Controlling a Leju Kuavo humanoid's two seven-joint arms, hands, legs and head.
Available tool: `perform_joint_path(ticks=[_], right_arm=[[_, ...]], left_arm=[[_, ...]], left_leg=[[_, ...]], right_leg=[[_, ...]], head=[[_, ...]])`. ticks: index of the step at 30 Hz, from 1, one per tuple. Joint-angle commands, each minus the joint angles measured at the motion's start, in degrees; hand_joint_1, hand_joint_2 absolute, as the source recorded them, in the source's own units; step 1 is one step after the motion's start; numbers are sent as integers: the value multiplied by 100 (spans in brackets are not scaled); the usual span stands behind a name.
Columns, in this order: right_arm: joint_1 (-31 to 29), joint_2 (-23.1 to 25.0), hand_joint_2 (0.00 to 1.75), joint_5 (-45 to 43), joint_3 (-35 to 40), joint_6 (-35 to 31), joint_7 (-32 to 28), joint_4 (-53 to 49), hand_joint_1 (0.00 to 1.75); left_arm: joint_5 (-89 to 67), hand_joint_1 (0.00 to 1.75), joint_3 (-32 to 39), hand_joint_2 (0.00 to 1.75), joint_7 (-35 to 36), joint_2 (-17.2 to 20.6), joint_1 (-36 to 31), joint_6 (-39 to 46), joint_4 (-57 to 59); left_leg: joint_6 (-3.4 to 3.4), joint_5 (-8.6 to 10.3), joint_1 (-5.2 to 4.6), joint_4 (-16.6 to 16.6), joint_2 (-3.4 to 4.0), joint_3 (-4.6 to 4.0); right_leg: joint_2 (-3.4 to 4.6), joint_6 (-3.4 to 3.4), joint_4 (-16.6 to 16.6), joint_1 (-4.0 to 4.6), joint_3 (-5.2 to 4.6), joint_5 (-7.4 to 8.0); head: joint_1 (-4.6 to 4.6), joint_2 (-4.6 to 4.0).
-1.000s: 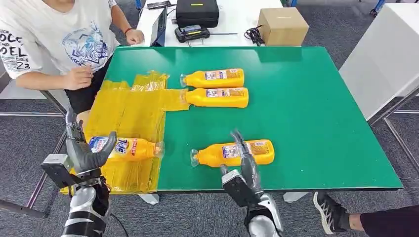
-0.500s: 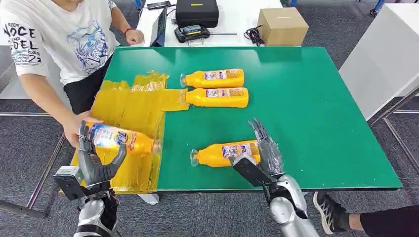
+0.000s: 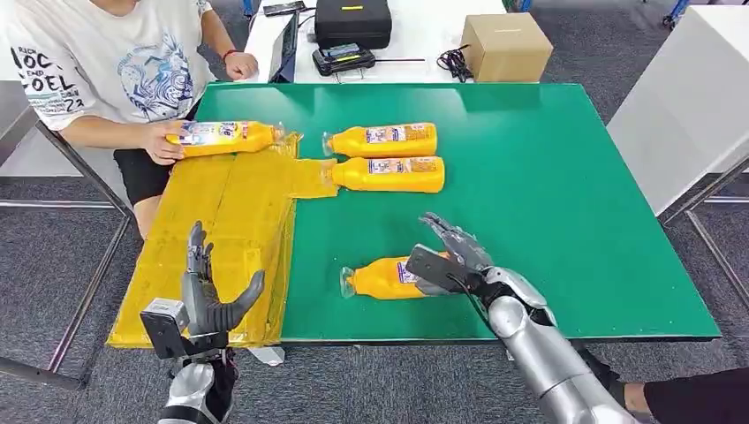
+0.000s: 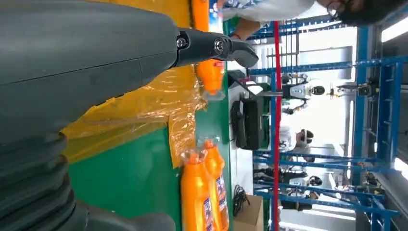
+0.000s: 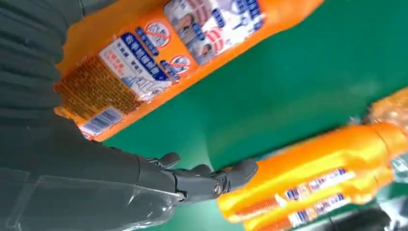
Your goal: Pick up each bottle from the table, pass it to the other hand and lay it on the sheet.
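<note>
Nearest to me, an orange bottle [image 3: 378, 278] [image 5: 168, 43] lies on its side on the green table [image 3: 548, 194], cap pointing left. My right hand [image 3: 450, 254] is over its base end with fingers [image 5: 207, 180] spread, not closed around it. Two more orange bottles [image 3: 380, 140] [image 3: 390, 174] [image 5: 312, 178] lie side by side farther back. The yellow sheet [image 3: 225, 221] [image 4: 144, 106] covers the table's left part. My left hand [image 3: 208, 296] is open and empty above the sheet's near edge. A person's hand holds another bottle [image 3: 225, 137] [image 4: 208, 72] at the sheet's far edge.
The person [image 3: 106, 62] in a white T-shirt sits at the table's far left corner. A cardboard box [image 3: 505, 46] and black devices [image 3: 351, 26] stand on a white table behind. The green table's right half is bare. A shoe [image 3: 587, 380] shows at the bottom right.
The person lifted the bottle from the sheet's near end and carried it to the far edge. My left hand moved to the right and came down a little. My right hand moved forward over the nearest bottle.
</note>
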Motion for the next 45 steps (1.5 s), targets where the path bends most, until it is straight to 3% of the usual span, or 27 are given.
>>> perform_joint_path(ticks=[1, 15, 19, 29, 45], right_arm=[[-953, -625, 175, -823, 933, 956, -297, 908, 0], [-1200, -872, 175, -1320, 1851, 1142, -395, 1060, 0], [-1422, -885, 175, -1160, 2371, 997, -210, 1247, 0], [-1641, -767, 175, -681, 2878, 782, 206, 1536, 0], [-1723, -629, 175, -504, 3138, 645, 319, 1824, 0]], left_arm=[[12, 0, -287, 175, -107, 89, -275, 201, -2], [250, 0, -465, 175, -107, 80, -457, 15, 379], [338, 0, -500, 175, -107, 48, -481, -38, 527], [450, 0, -447, 175, -81, -17, -431, -123, 554], [490, 0, -395, 175, -67, -74, -410, -226, 562]], left_leg=[[-8, -7, 7, 9, 4, 4], [-6, -3, 3, 1, -1, 6], [-10, -8, 6, 2, 7, 18], [-8, -6, 5, 2, 5, 14], [-6, -3, 3, -1, 1, 13]], right_leg=[[1, -10, 4, 7, 8, -4], [-1, -5, -3, 4, 9, 0], [5, -10, -3, 7, 20, -3], [4, -8, -4, 6, 16, -1], [0, -5, -4, 3, 14, 0]], head=[[0, 0], [0, 0], [-2, 0], [-2, 0], [0, 0]])
